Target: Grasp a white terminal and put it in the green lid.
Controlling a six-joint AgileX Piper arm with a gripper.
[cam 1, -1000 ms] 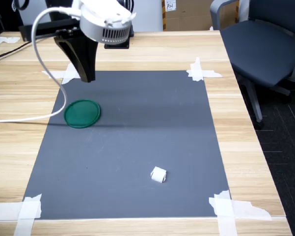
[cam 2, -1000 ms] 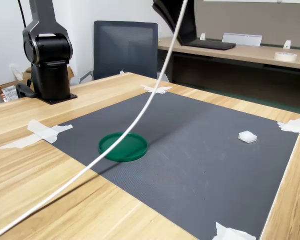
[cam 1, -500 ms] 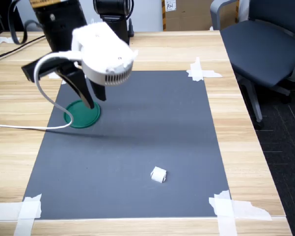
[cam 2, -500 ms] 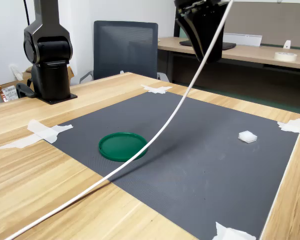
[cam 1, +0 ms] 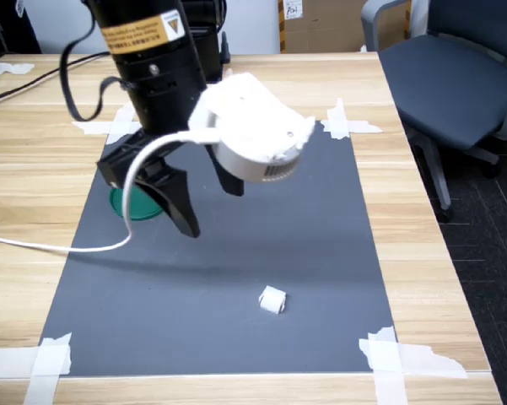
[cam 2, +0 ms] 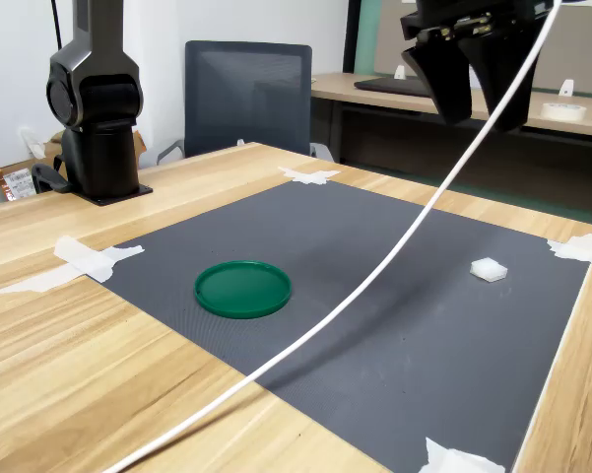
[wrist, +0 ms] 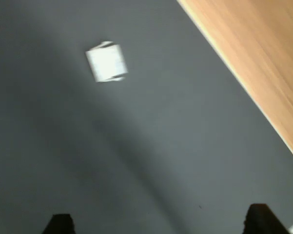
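Note:
The white terminal [cam 1: 272, 299] lies alone on the dark mat near its front edge in the first exterior view; it also shows in the second exterior view [cam 2: 489, 269] and, blurred, in the wrist view [wrist: 106, 62]. The green lid [cam 2: 242, 289] rests flat on the mat, partly hidden behind the arm in the first exterior view [cam 1: 125, 205]. My gripper [cam 1: 209, 205] hangs in the air over the mat between lid and terminal, open, with nothing between its black fingers [cam 2: 454, 84]. Only the fingertips [wrist: 260, 220] show in the wrist view.
A white cable [cam 1: 84, 247] trails from the wrist across the mat [cam 1: 320, 219] and wooden table [cam 1: 443, 278]. White tape strips [cam 1: 346, 125] hold the mat's corners. The arm's base [cam 2: 97, 108] stands at the table's end. An office chair [cam 1: 455, 67] sits beside the table.
The arm has swung from over the green lid toward the terminal and come lower. The cable moved with it. Lid and terminal have not moved.

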